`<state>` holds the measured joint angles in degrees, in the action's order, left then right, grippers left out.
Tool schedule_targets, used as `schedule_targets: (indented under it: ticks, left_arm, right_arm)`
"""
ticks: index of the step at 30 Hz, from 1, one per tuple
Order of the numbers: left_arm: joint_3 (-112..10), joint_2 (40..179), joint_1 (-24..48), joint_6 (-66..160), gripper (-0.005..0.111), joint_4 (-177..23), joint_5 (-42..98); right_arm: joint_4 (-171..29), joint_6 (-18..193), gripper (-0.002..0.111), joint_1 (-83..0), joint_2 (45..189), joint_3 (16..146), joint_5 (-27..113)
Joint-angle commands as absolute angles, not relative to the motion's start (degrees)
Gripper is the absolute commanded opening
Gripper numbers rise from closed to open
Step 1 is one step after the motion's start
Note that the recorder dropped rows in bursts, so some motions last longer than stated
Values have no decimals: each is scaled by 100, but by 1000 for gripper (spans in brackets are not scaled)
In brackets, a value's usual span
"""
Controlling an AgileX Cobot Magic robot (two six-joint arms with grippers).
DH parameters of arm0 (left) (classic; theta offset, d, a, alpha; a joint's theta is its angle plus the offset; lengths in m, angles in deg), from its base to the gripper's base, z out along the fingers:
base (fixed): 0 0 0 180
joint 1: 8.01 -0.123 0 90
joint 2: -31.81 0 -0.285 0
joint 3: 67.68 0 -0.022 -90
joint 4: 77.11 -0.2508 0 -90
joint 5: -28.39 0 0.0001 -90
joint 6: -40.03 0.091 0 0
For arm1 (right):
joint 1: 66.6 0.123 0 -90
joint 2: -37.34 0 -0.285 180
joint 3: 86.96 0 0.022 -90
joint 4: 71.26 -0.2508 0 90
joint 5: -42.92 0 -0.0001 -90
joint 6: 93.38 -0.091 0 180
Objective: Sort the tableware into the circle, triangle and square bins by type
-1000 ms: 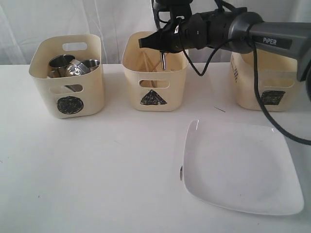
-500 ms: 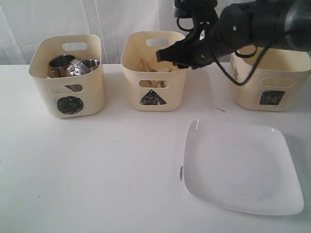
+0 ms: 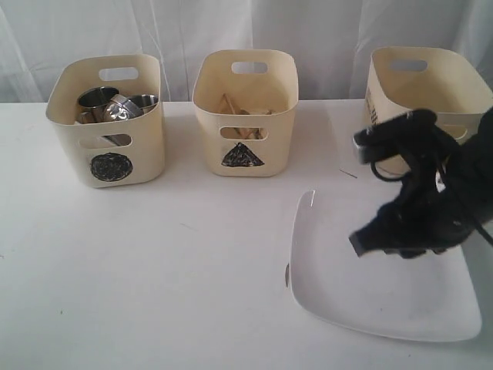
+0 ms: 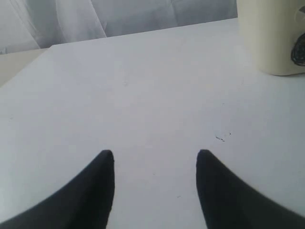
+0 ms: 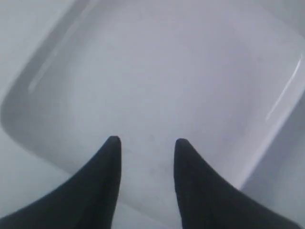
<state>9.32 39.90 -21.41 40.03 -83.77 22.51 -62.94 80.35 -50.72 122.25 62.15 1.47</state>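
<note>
Right arm (image 3: 439, 200) hides front of square bin (image 3: 420, 85); right tool (image 5: 147, 140) spread empty above plate (image 5: 167, 71), left tool (image 4: 155, 152) spread over open tabletop (image 4: 143, 86).

- Three bins are set in a row at the back of the table (image 3: 154, 270): the circle bin (image 3: 146, 146) at the left, the triangle bin (image 3: 271, 150) in the middle, the square bin (image 3: 385, 96) at the right.
- Mugs (image 3: 115, 106) are held inside the circle bin.
- Chopsticks (image 3: 231, 105) are held inside the triangle bin.
- The plate (image 3: 339, 277) is laid in front of the square bin, at the table's right front.
- The right gripper (image 5: 147, 141) is placed over the plate.
</note>
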Motion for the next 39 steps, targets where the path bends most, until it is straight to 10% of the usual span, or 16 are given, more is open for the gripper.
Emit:
schedule_targets:
  ticks: [1,6,39]
  left_arm:
    - [953,3960,-2151,4003,56,-8321,2275]
    - [953,3960,-2151,4003,56,-8321,2275]
    - [953,3960,-2151,4003,56,-8321,2275]
  right_arm:
    - [-5675,8019,27,-5119,12171,5897,-441]
    - [-5602,8019,0,-5119,12171,5719,-487]
    - [-5740,7462,0,-5119,13732,5805,2333]
